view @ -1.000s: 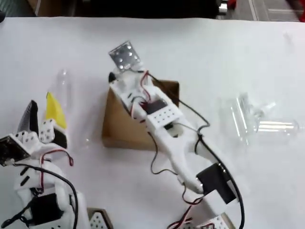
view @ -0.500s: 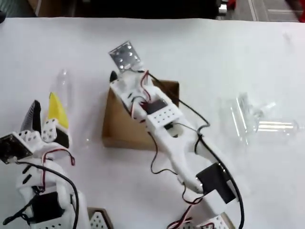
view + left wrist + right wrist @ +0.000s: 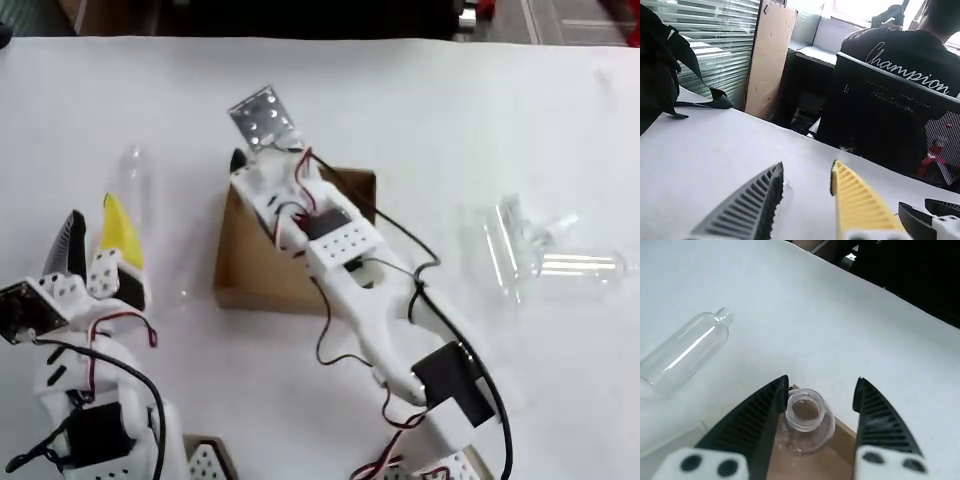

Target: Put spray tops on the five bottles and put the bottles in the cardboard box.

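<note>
Your right gripper (image 3: 821,390) hangs over the cardboard box (image 3: 250,270), jaws spread wide either side of an open-mouthed bottle (image 3: 805,417) standing inside. Your left gripper (image 3: 92,222), at eight o'clock from the box, is spread wide, holding nothing. A second bottle (image 3: 135,175) lies at ten o'clock, and more bottles (image 3: 540,255) lie at three.

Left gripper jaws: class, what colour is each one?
On the left gripper, one is yellow and the other dark grey, shown best in the left wrist view.
</note>
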Controlling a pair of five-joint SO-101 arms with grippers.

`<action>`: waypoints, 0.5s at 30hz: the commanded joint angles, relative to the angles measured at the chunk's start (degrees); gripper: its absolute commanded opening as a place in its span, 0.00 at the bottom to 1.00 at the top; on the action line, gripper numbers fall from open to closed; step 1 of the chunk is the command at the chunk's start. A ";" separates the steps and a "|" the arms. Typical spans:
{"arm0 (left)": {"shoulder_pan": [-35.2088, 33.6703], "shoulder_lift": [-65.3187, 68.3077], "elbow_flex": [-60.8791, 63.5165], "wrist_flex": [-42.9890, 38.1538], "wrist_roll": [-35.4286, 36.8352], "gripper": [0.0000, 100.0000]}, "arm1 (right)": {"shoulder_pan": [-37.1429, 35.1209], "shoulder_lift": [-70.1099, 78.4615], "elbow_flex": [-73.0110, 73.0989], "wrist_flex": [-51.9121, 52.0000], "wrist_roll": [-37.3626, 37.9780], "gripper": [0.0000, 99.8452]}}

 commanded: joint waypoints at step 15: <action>0.84 -0.40 0.62 -1.76 0.35 0.15 | 4.18 -38.29 -0.70 21.49 -0.18 0.19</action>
